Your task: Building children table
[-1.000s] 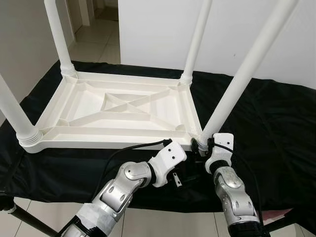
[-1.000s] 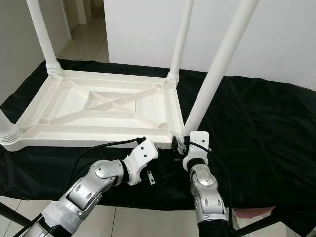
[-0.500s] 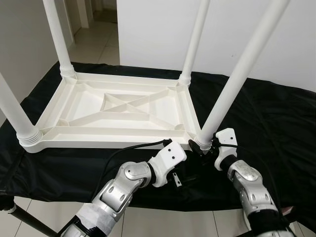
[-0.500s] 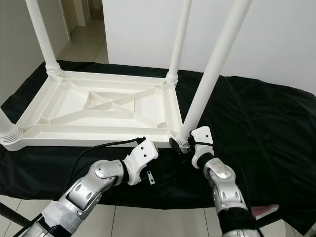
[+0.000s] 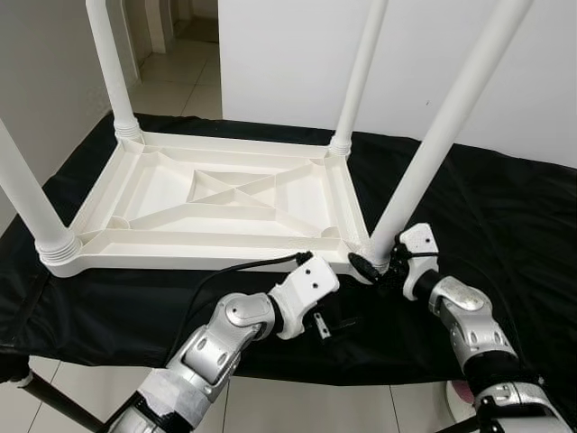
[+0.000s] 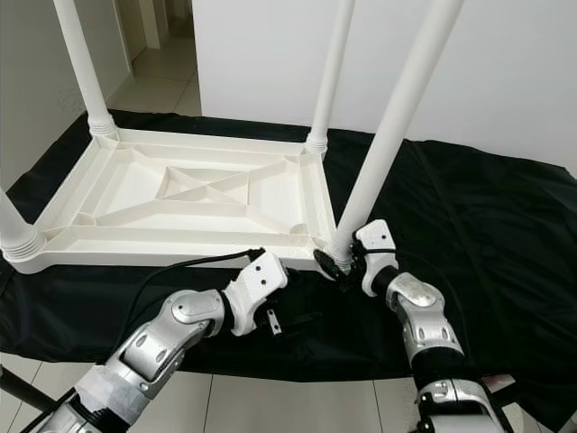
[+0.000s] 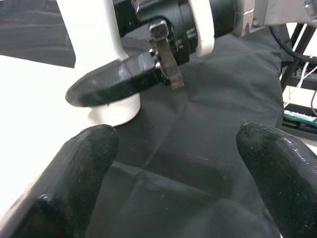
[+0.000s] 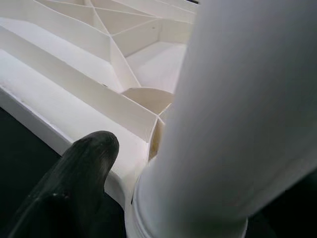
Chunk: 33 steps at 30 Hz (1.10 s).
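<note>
1. The white children's table [image 5: 225, 203] is seen upside down on the black-draped desk [image 5: 505, 216], its leg tops cut off.
2. The near-right leg [image 5: 424, 162] is straddled at its base by the open right hand [image 5: 377, 267], one finger hidden.
3. The left hand [image 7: 173, 163] is held open, empty, just beside.

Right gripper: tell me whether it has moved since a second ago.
Yes. The right gripper swung round to its own right about the near right leg, whose base stays put.

White plastic table [image 5: 225, 203] upside down on black cloth [image 5: 505, 216], four legs [image 5: 446, 135] apparently all seated upright
</note>
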Available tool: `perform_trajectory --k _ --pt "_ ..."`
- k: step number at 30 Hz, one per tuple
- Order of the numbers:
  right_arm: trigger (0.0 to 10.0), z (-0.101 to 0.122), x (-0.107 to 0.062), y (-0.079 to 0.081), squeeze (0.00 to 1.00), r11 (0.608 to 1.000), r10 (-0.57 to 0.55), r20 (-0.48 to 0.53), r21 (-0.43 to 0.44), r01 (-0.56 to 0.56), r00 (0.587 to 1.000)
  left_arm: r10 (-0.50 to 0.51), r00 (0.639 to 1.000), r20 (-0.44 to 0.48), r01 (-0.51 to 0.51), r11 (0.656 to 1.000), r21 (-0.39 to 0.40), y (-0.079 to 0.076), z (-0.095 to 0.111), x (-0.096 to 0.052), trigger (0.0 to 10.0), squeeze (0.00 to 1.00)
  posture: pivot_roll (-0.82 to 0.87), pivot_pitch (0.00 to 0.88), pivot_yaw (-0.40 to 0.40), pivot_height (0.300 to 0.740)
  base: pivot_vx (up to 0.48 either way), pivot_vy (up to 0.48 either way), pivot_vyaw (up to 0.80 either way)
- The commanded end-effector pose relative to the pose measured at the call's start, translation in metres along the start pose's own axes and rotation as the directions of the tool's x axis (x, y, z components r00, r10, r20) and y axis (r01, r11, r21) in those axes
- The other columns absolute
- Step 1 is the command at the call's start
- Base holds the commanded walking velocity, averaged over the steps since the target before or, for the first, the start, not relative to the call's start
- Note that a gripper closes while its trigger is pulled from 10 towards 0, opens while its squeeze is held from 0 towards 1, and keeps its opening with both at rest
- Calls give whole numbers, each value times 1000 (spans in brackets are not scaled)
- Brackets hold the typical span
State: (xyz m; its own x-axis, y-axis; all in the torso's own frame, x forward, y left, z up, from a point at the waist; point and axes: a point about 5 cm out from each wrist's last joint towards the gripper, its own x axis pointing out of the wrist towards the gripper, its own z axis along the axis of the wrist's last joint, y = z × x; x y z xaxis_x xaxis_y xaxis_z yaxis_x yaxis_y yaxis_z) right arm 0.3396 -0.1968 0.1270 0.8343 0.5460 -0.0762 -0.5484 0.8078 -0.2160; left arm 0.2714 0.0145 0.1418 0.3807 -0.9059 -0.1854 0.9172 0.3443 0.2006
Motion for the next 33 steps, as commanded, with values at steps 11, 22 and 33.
perform_trajectory --k 11,22,33 --pt "0 5 16 1 0 998 65 10 -1 -65 998 -19 1000 -6 19 1000 14 0 0 2 10000 0 61 13 -54 740 0 0 0" --pt "10000 -11 10 2 0 994 97 -35 62 -95 995 -8 1000 -5 8 1000 7 0 0 1 10000 0 63 20 -60 740 0 0 0" --pt "10000 -14 1 0 0 978 -83 24 196 76 996 -16 1000 -12 16 1000 3 -2 -1 0 10000 0 53 36 -52 740 0 0 0"
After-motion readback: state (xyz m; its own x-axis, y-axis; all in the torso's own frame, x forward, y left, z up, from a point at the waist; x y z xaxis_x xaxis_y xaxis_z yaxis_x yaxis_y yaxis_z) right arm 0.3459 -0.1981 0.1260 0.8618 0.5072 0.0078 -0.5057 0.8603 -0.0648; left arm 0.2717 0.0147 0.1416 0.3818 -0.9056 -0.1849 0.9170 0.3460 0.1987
